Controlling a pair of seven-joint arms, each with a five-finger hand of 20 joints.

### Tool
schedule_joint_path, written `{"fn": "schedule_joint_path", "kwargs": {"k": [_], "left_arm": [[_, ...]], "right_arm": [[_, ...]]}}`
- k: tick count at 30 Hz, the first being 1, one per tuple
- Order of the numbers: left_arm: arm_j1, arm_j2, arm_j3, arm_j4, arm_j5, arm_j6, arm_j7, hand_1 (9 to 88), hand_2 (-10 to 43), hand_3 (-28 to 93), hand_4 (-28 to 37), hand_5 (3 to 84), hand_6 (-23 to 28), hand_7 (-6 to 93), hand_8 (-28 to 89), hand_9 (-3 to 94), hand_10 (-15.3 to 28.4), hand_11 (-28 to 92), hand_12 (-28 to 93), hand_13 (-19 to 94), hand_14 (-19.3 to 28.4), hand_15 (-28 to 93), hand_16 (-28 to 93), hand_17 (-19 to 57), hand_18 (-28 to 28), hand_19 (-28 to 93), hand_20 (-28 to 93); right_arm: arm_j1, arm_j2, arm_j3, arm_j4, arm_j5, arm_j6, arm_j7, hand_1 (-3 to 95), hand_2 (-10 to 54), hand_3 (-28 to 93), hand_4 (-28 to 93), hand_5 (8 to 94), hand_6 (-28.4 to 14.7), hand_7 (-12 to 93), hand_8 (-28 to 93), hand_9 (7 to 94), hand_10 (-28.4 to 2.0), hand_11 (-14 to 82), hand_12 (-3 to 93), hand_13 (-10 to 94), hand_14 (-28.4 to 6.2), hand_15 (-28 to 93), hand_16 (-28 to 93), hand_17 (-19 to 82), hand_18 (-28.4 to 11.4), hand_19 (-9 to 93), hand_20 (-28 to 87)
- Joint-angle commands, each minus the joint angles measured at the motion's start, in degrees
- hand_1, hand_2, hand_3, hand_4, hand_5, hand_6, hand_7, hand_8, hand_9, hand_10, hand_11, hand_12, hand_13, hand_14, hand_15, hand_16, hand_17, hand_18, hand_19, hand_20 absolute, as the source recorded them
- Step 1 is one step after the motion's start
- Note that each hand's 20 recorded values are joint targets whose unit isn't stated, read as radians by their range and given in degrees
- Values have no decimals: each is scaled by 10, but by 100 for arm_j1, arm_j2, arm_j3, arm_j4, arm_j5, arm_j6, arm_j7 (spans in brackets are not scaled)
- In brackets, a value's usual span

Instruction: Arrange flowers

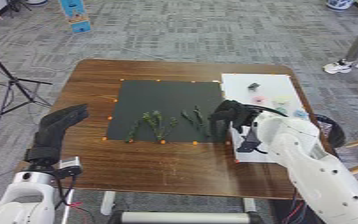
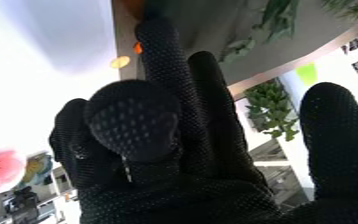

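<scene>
My left hand is open beside the table's left edge, its fingers bent. My right hand is over the border between the black mat and the white sheet. In the right wrist view, my right hand has long fingers extended and nothing visibly gripped. Green leafy stems lie on the mat's lower half, with darker stems just left of the right hand. On the sheet are a pink flower, a pale yellow one and bluish ones. Leaves show between the right hand's fingers in the wrist view.
A small dark green item lies near the sheet's far end. Orange markers line the mat's edges on the wooden table. Beyond the table's left side stands a black tripod.
</scene>
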Motion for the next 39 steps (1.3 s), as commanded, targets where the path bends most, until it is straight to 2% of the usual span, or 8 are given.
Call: {"fn": "schedule_joint_path", "kwargs": {"k": [1, 5, 11, 21, 32, 39], "left_arm": [[10, -10, -12, -51, 24, -60, -34, 233, -23, 723, -249, 493, 37, 137, -77, 490, 124, 183, 120, 377, 148, 127, 19, 42, 111, 52, 152], [1, 11, -16, -49, 23, -76, -49, 233, -22, 722, -250, 493, 37, 137, -77, 490, 124, 183, 120, 377, 148, 128, 18, 42, 111, 52, 152], [7, 0, -16, -52, 22, -50, -22, 233, -22, 722, -250, 493, 37, 137, -77, 490, 123, 182, 120, 377, 148, 127, 18, 41, 111, 52, 152], [49, -50, -17, -74, 22, -7, 41, 232, -23, 723, -249, 493, 37, 137, -77, 490, 124, 183, 120, 376, 149, 128, 18, 41, 112, 53, 152], [-15, -49, 15, -43, 15, -18, 30, 233, -23, 722, -248, 493, 37, 137, -77, 490, 123, 182, 120, 376, 149, 127, 18, 40, 112, 53, 151], [6, -61, 5, -53, 17, -2, 40, 233, -22, 722, -248, 493, 37, 137, -77, 489, 123, 182, 120, 376, 148, 127, 19, 40, 113, 53, 151]], "right_arm": [[-105, 32, -65, -186, 376, -91, 181, 148, 121, 597, -93, 531, -43, 118, -55, 833, -159, 122, 162, 895, -78, 575, 342, 545, -241, 932, 628], [-132, 82, -131, -320, 421, -299, 224, 152, 123, 590, -94, 587, -50, 122, -57, 854, -154, 128, 166, 902, -77, 571, 346, 550, -240, 932, 629], [-123, 88, -262, -359, 503, -292, 218, 154, 124, 586, -94, 682, -56, 132, -59, 866, -147, 133, 169, 908, -75, 563, 349, 555, -238, 932, 628], [-70, 74, -412, -395, 583, -298, 179, 153, 125, 591, -96, 694, -59, 127, -61, 869, -146, 131, 168, 914, -75, 556, 357, 558, -238, 932, 631], [-36, 40, -626, -457, 668, -377, 154, 155, 126, 588, -95, 697, -56, 129, -62, 870, -142, 132, 168, 915, -76, 555, 361, 559, -239, 932, 634], [-34, 21, -694, -449, 630, -370, 161, 155, 126, 588, -94, 698, -53, 131, -62, 870, -142, 131, 168, 915, -76, 555, 361, 560, -239, 932, 634]]}}
